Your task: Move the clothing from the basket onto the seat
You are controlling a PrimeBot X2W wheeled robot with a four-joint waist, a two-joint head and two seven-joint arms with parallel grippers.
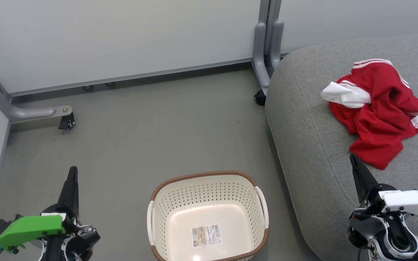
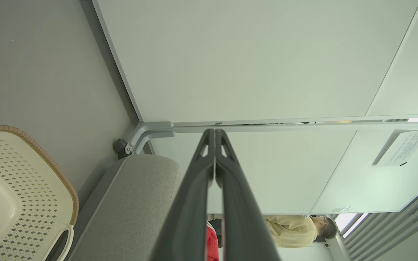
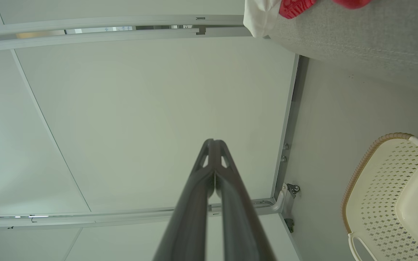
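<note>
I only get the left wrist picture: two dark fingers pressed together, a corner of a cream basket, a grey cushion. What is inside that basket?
Observer: Nothing to move. The head view looks straight into the basket, and its floor carries just a barcode sticker.
Operator: Where are the clothes, then?
Observer: The red clothing lies in a crumpled heap on top of the grey seat, apart from the basket.
Operator: And the robot's other hand?
Observer: The right hand has its fingers pressed together too, with nothing between them, as its own wrist view shows.
</note>
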